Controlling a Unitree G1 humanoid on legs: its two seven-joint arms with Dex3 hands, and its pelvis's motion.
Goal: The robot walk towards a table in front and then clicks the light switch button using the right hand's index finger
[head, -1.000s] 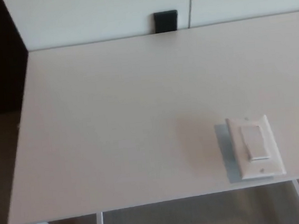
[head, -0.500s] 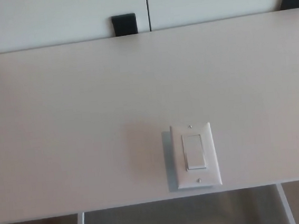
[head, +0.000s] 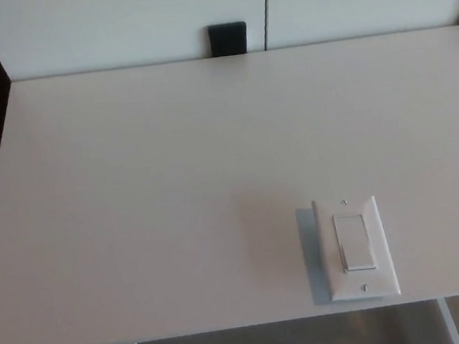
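light switch (head: 356, 246): flat on the white table (head: 150, 188), by its near edge, toward the right | rocker button (head: 355, 242): centre of plate | hands: neither shows, finger state unknown

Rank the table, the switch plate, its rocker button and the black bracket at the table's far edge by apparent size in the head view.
1. table
2. switch plate
3. rocker button
4. black bracket

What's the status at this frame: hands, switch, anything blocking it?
Neither hand in view. White rocker light switch on its white wall plate lies flat near front edge of the white table, untouched. Nothing on or around it.
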